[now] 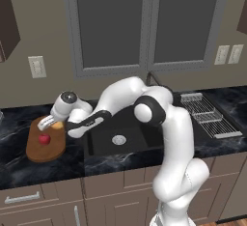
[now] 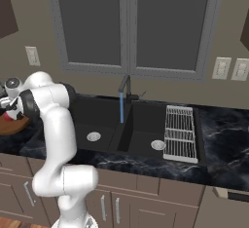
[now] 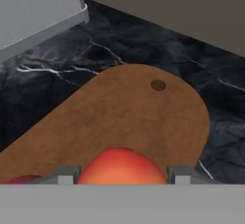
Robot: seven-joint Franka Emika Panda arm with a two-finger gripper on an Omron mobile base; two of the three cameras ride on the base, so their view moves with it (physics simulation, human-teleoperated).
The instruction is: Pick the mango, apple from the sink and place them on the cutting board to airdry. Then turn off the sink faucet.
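Arm stretched left, fingers [image 3: 116, 176] clasping mango [image 3: 119, 166] above cutting board [image 3: 119, 117], beside apple [image 1: 44, 139]

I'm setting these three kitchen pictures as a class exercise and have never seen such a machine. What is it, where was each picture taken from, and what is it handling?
It is a white robot arm on a mobile base, in a rendered kitchen. Two pictures come from cameras behind the arm, left and right. The third looks along its gripper. On the dark counter lies a wooden cutting board with a red apple resting on it. Between the gripper's fingers sits an orange-red mango, above the board. Beside the board is a black sink, where blue water runs from the faucet.
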